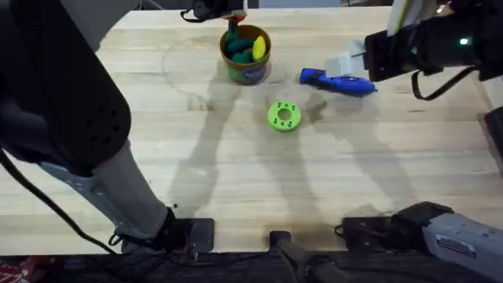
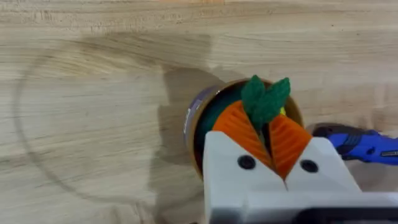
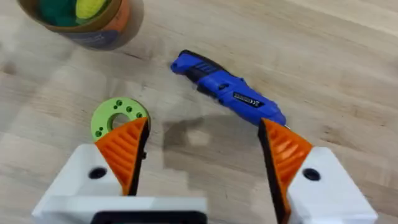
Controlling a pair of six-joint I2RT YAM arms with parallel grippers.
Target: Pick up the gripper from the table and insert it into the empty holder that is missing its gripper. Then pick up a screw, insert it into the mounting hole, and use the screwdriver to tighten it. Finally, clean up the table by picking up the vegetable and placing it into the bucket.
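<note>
The step in hand is the final one, clearing the vegetable (image 2: 264, 118) into the bucket (image 1: 247, 55). The left gripper (image 2: 273, 146) is clamped on the green vegetable, orange pads pressed against its green body with the green leafy top projecting beyond the fingertips. In the left wrist view the vegetable sits directly over the bucket's open mouth, which already contains green and yellow toy pieces.

The next move, as judged, calls for a release: part the fingers while the vegetable remains centred over the rim, so that it drops inside and does not strike the edge.

The left arm extends from its base at the lower left across to the far side of the table. The right gripper (image 3: 202, 152) hangs with its fingers spread wide and empty above the screwdriver (image 3: 227, 93), which lies flat on the table (image 1: 196, 173), near the green disc (image 3: 118, 117)
</note>
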